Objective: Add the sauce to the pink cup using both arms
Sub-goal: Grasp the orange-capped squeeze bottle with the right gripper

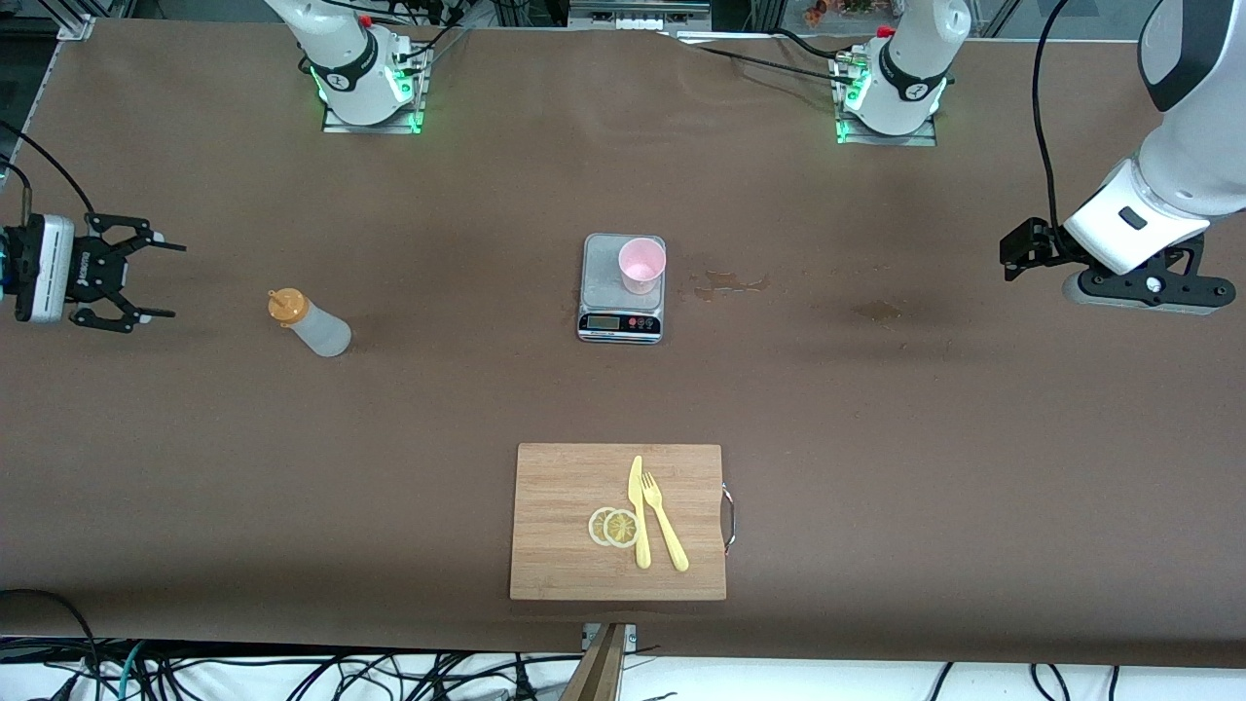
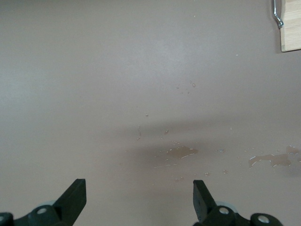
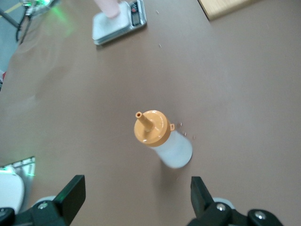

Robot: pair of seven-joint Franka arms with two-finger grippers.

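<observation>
Standing sauce bottle [image 1: 310, 323] near open right tool [image 1: 146, 277], untouched.

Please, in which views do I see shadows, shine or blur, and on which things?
Front view: even light, soft dark bands on the table, green glow at both arm bases. Left wrist view: a shadow band crosses the wet spots, which shine slightly. Right wrist view: the sauce bottle looks a little blurred, and the pink cup is cut off at the edge.

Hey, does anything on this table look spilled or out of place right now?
Yes. Two wet patches stain the brown table: one right beside the scale, another toward the left arm's end. Nothing else looks askew.
</observation>
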